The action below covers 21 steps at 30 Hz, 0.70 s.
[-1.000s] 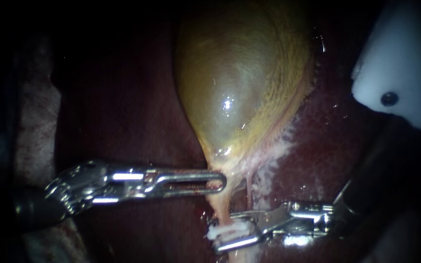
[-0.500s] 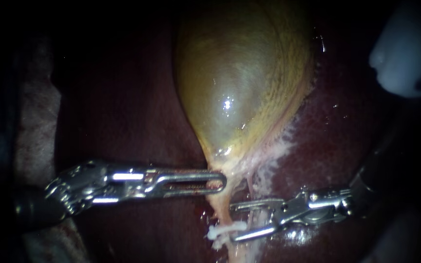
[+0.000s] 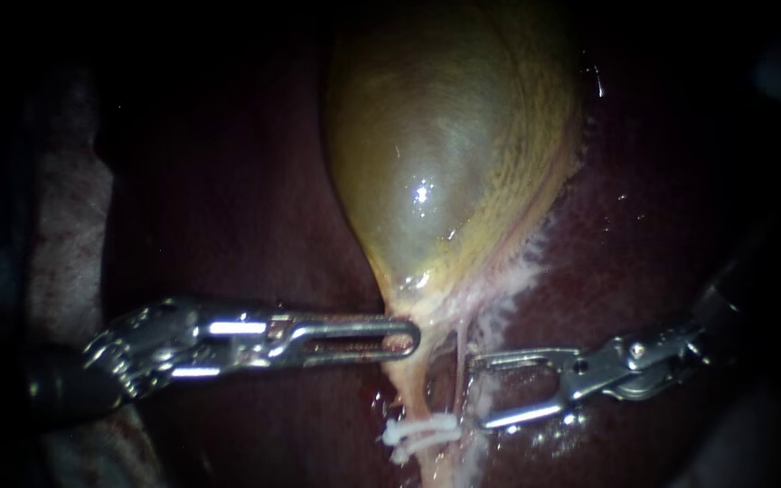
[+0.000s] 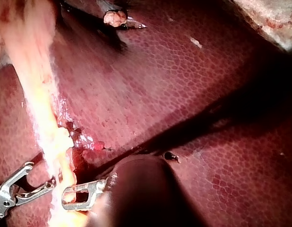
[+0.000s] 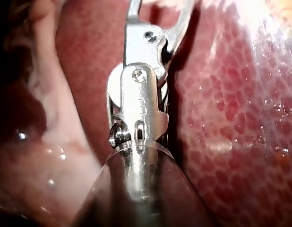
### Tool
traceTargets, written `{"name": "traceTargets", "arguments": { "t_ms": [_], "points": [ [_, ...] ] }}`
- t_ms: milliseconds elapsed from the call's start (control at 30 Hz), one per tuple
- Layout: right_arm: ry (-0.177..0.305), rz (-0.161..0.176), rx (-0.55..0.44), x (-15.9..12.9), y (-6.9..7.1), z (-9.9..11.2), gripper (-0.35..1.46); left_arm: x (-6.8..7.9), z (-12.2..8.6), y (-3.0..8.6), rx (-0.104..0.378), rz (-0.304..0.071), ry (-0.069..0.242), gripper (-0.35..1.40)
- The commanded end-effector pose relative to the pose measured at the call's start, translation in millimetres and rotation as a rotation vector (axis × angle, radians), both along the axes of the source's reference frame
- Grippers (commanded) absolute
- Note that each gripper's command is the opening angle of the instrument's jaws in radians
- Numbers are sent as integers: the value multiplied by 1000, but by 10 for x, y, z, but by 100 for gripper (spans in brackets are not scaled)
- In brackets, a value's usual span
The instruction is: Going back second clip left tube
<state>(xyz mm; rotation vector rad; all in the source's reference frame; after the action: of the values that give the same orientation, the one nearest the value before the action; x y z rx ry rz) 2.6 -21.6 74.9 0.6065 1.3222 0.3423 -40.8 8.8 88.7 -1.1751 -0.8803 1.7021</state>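
I counted two instruments, two tubes, one gallbladder [image 3: 445, 163] and one liver [image 3: 246, 181] beneath it all. The clip [image 3: 422, 432] showed as two pale bars lying close together. I could not tell whether that made one clip or two.

The left tube [image 3: 413, 390], thick and yellowish, ran down from the narrow end of the gallbladder. The right tube [image 3: 460, 357], a thin pinkish strand, hung just beside it. The clip sat across the left tube, low down, well below the gallbladder.

The left instrument [image 3: 406, 342] came in level. Its claw was closed flat on the top of the left tube, where the gallbladder tapers into it, and the left wrist view showed the same hold on the pale strand. The clip lay on that same tube, a little below this claw.

The right instrument [image 3: 481, 391] had its claw spread wide and holding nothing, with bare liver showing through the gap. It stood just beside the right tube. Its lower tip was near the clip's right end but apart from it.

Half a second before, that open claw had reached further in, its lower tip at the clip. By now it had drawn back to the right and stood clear. The clip stayed on the tube and the left instrument had not shifted. The white shape seen earlier at the upper right was gone from view.
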Motion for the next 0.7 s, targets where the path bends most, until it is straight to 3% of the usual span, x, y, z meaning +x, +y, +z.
{"name": "traceTargets", "arguments": {
  "t_ms": [33,200,433,700],
  "points": [
    [7,5,-20,-2,3,-1,47,0,0,0,0,0,0,-35],
    [31,16,-74,-20,11,-9,47,0,0,0,0,0,0,-35],
    [62,60,-139,-45,23,-25,48,0,0,0,0,0,0,-35],
    [84,75,-163,-58,30,-37,49,0,2,0,-1,1,0,-35]
  ]
}}
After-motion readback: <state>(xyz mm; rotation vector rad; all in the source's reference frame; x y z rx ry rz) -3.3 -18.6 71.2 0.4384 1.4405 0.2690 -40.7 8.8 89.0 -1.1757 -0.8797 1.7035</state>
